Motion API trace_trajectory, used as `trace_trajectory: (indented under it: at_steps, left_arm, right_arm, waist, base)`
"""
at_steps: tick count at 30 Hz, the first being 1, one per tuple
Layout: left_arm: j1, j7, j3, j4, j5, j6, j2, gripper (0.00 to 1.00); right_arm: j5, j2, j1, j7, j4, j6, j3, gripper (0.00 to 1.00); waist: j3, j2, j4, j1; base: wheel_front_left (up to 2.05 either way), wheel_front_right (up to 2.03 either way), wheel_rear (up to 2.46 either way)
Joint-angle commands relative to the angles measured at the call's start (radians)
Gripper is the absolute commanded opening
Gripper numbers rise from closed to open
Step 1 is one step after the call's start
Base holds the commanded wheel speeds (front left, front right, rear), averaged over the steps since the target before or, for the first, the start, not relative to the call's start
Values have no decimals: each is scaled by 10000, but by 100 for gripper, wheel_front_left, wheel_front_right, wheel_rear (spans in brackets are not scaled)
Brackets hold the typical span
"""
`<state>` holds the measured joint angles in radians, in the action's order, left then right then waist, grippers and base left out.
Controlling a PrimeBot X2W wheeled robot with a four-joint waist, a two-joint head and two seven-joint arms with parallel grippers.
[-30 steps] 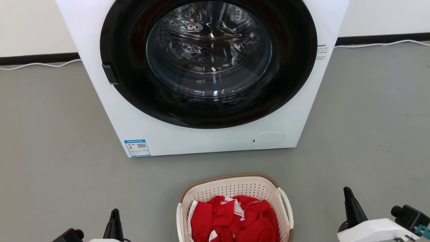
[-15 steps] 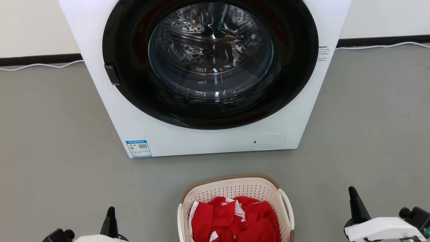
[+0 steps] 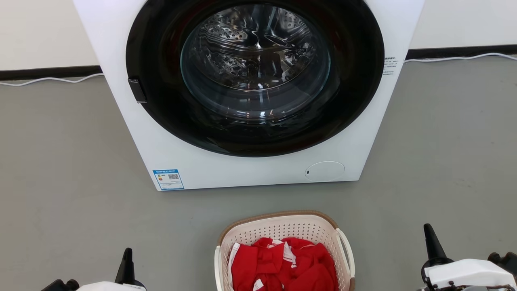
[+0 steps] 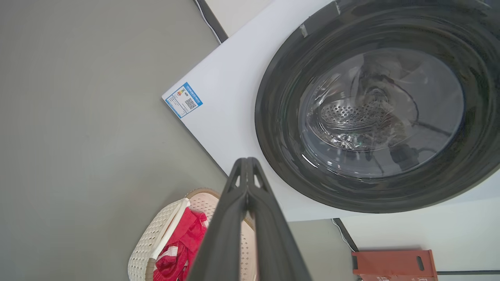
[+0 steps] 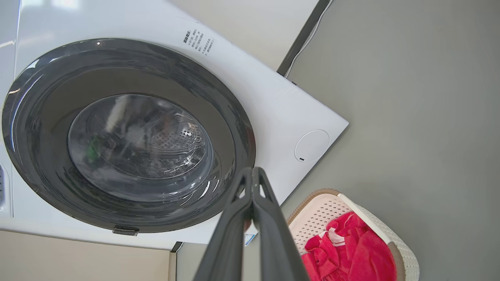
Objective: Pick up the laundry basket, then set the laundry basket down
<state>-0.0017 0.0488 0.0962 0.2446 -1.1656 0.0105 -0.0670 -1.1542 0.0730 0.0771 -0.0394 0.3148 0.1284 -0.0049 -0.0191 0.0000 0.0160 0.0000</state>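
The left claw (image 4: 247, 160) is sitting clenched on nothing, its two dark fingers pressing together at the tips, and the right claw (image 5: 252, 170) is doing the same. In the head view both are hanging low over the floor (image 3: 72, 161), one to each side of the laundry basket (image 3: 278, 232), each well apart from the white handle on its side and touching nothing. The basket is standing upright on the floor between them, near the front of the washer (image 3: 250, 176), with a strip of bare floor showing between its brown rim and the machine. A red garment with white stripes (image 3: 282, 268) is lying crumpled inside it. The washer's round dark door (image 3: 355, 101) is facing the robot, its glass showing the steel drum, with a blue label (image 3: 168, 179) sitting at the front's lower left corner and a round cover (image 3: 324, 171) at the lower right. The grey floor is running back to its far edge, where a black skirting (image 3: 48, 72) is meeting a pale wall and a white cable (image 3: 48, 79) is lying along it. In the left wrist view an orange box (image 4: 394, 263) is standing by that far edge, beside the washer
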Motion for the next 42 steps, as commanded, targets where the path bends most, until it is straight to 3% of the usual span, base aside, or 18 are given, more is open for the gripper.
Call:
trace_trajectory:
  at_steps: [1, 42]
  left_arm:
    - [-569, -32, -309, -194, -288, 133, -140, 0]
    - [-1007, -1215, -1603, -24, -4592, 1154, -146, 0]
  right_arm:
    - [-248, 87, 259, 126, -313, 16, 48, 0]
    - [-4520, -64, 286, 1300, -695, 23, -834, 0]
  waist:
    - [4, 0, -4, 0]
    - [153, 0, -153, 0]
  base:
    - [0, 0, 0]
    - [0, 0, 0]
